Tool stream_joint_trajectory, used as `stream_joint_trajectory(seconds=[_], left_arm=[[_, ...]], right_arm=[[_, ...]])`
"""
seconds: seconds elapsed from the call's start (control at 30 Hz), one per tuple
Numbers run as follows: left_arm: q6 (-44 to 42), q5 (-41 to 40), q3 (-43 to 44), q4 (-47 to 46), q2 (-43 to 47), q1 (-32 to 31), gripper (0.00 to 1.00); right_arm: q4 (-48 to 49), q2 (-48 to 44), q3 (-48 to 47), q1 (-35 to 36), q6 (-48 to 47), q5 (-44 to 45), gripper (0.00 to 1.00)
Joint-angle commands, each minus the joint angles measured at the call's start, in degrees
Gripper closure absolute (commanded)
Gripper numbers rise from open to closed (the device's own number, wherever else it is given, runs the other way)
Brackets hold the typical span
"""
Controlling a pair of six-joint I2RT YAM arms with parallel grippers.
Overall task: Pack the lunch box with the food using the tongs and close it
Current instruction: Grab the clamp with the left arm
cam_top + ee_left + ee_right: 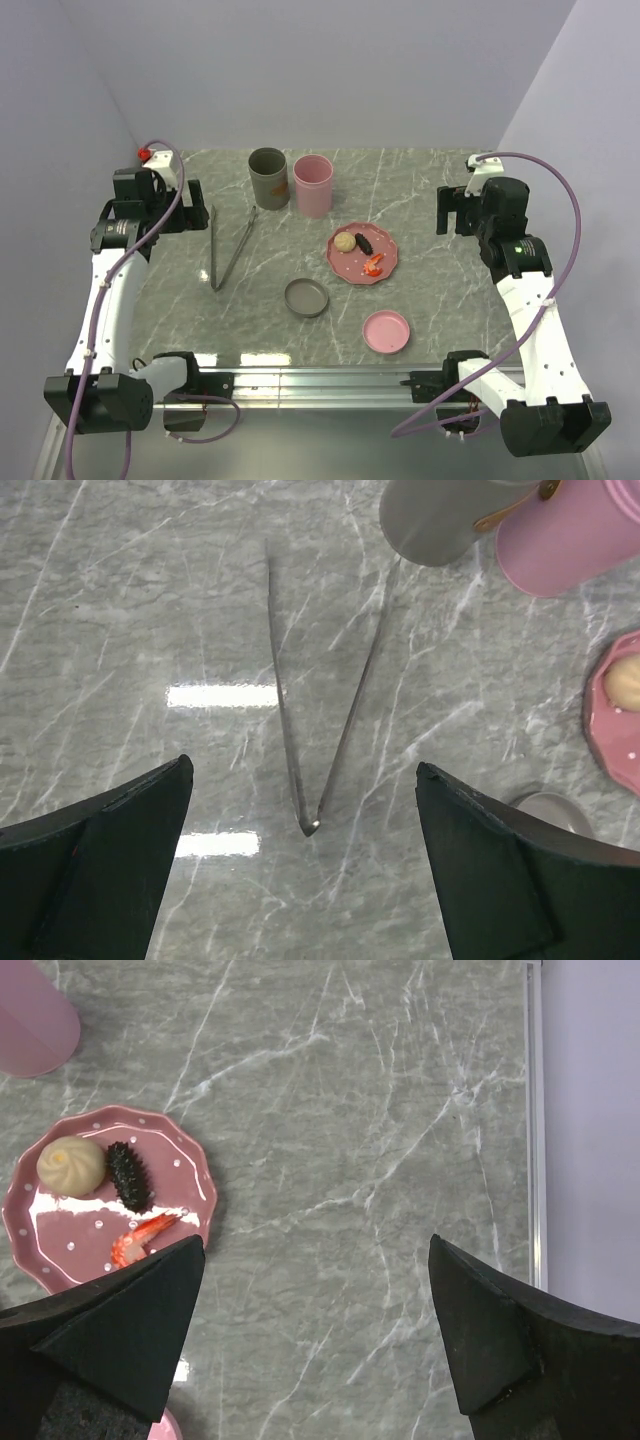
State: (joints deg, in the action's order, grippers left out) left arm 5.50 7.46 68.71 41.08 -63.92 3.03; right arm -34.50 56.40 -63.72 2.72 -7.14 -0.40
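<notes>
Left gripper [302,768], jaws spread wide, empty, hangs over long slim grey metal tongs [284,695] lying flat, hinge nearest, at nine o'clock of pink scalloped plate [391,252]. I judge them light, springy, slippery; pinch both arms mid-length. Right gripper [316,1242] likewise spread, empty.

On the desk [440,290], two cups stand side by side at the upper middle of the top view, the left cup [268,177] just beside the right cup [312,185]. The tongs [228,250] lie left of centre, below the left cup, with the joined end toward the bottom of the frame. The plate [350,265] sits right of centre, below the right cup. On it the ball [345,241] is at upper left, the oblong piece [364,241] just to its right and the shrimp piece [373,264] below them. The first lid [306,297] lies to the lower left of the plate, and the second lid [386,331] lies below it.
</notes>
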Motion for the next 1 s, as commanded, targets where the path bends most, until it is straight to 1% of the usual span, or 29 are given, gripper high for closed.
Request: stream_joint_trajectory(seconds=[0.0, 0.03, 0.1, 0.17, 0.27, 0.3, 0.4, 0.53, 0.67, 0.8, 0.93, 0.97], left_arm=[[-2.9, -1.4, -1.3, -0.3, 3.3, 0.0, 0.01], [-3.8, -0.8, -3.5, -1.0, 4.2, 0.0, 0.01], [-4.8, -0.3, -5.2, -1.3, 5.5, 0.0, 0.01], [-4.9, -1.1, -5.5, 0.5, 3.3, 0.1, 0.01], [-9.0, -1.5, -5.9, 4.9, 0.3, 0.0, 0.01], [-11.1, -0.9, -7.8, 5.1, 0.5, 0.0, 0.01], [-12.3, 0.4, -10.7, 3.7, 1.8, 0.0, 0.01], [-12.1, -2.3, -11.1, 3.8, -1.1, -0.2, 0.01], [-11.2, -3.5, -10.7, 4.1, -6.9, -0.5, 0.01], [-10.1, -4.8, -11.5, 2.3, -11.2, -2.4, 0.01], [-8.2, -3.8, -12.1, 0.4, -14.2, -2.7, 0.05], [-7.9, -3.6, -12.4, 0.1, -14.6, -4.1, 0.05]], right_arm=[[2.1, -0.9, -1.0, -0.1, -1.0, 1.5, 0.00], [2.1, -0.8, -1.0, -0.1, -1.1, 1.2, 0.00], [2.1, -0.6, -1.1, -0.1, -1.0, 0.6, 0.00], [1.7, -0.2, -1.3, -0.1, -0.9, 0.6, 0.00], [1.4, 0.4, -1.6, 0.0, -1.4, -1.1, 0.00], [1.3, 0.5, -1.7, -0.1, -1.6, -1.3, 0.00], [0.9, 0.6, -2.1, -0.1, -2.0, -1.3, 0.00], [1.1, 0.8, -1.8, -0.1, -2.4, -2.0, 0.00], [0.5, 1.5, -2.4, -0.1, -2.5, -2.5, 0.00], [0.3, 1.8, -2.4, -0.1, -2.6, -2.8, 0.00], [0.0, 1.9, -2.5, -0.1, -3.1, -2.3, 0.00], [0.1, 2.0, -2.4, -0.2, -3.1, -2.3, 0.00]])
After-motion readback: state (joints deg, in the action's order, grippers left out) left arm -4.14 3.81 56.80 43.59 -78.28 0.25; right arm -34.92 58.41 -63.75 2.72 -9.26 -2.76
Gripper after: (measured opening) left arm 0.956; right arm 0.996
